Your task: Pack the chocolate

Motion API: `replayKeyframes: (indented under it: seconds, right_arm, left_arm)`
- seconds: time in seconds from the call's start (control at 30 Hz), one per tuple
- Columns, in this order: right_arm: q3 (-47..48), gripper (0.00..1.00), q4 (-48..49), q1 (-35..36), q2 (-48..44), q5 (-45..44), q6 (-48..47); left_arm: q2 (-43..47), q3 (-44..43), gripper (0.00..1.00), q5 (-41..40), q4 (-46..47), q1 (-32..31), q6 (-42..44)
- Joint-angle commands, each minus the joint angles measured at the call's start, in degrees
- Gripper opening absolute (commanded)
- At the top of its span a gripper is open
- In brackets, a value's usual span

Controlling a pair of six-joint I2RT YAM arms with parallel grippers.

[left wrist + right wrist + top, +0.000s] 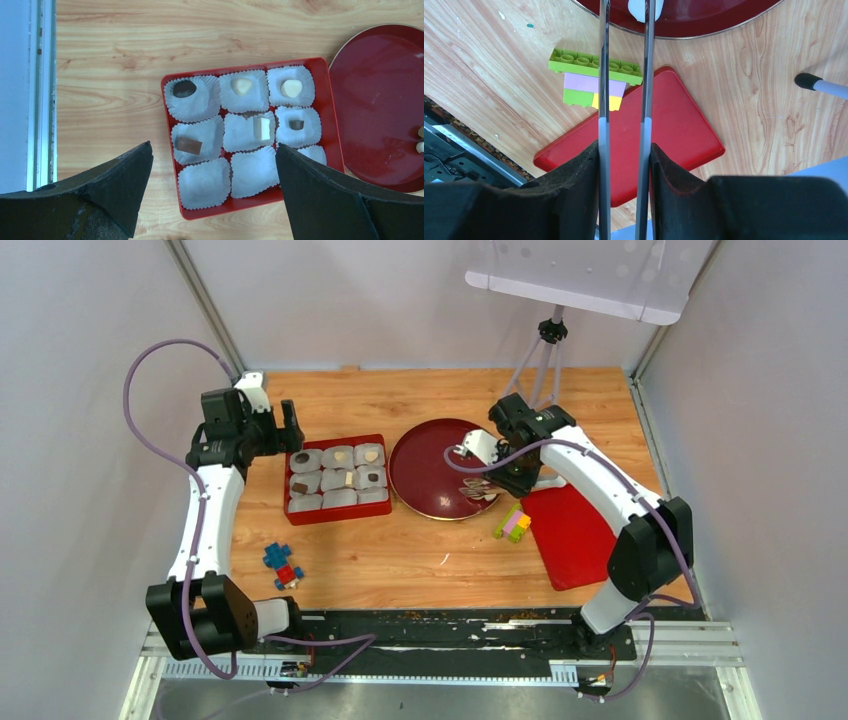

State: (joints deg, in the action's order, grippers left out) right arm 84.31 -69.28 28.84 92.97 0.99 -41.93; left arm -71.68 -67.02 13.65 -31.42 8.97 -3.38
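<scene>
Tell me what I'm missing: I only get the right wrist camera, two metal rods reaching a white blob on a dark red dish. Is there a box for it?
Observer: Yes. Left of the dish, the top camera shows a red box of nine paper cups.
Operator: Is it full?
Observer: No. The left wrist camera shows chocolates in six cups; the bottom row looks empty.
Operator: And the other arm?
Observer: The left gripper hangs open near that box.
</scene>
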Motion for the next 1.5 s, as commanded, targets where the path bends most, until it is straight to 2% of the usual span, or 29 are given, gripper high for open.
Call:
replayKeyframes:
  seconds: [0.0, 0.33, 0.6, 0.77, 0.9, 1.13, 1.47]
  right_arm:
    - [-0.3, 0.36, 0.1, 0.0, 1.5, -2.4, -0.6]
    - [-0.2, 0.38, 0.2, -0.8, 5.5, -6.2, -0.3]
    - [0.3, 0.38, 0.3, -1.2, 4.6, -11.1, -0.6]
    - [-0.2, 0.24, 0.4, -1.5, 3.7, -11.2, -0.8]
    - [3.0, 0.12, 0.1, -1.4, 3.7, -7.7, -0.9]
    - [14.4, 0.07, -0.4, -0.5, 5.5, 5.7, 1.7]
    - [31.6, 0.04, 0.3, 5.6, 14.5, 16.9, 4.7]
  left_arm:
    - [1.7, 0.4, 1.00, 0.9, 1.8, -0.2, -0.7]
    - [2.7, 1.8, 1.00, 0.9, 2.1, -0.2, -0.9]
    - [3.3, 3.0, 1.00, 0.9, 2.6, -0.2, -1.3]
    - [3.0, 3.1, 1.00, 1.4, 3.1, -0.2, -1.7]
    - [2.8, 2.7, 1.00, 1.5, 3.1, -0.2, -1.8]
    - [3.4, 2.3, 1.00, 0.6, 2.3, -0.3, -1.0]
    - [4.9, 2.7, 1.00, -1.5, -0.6, 0.8, 1.8]
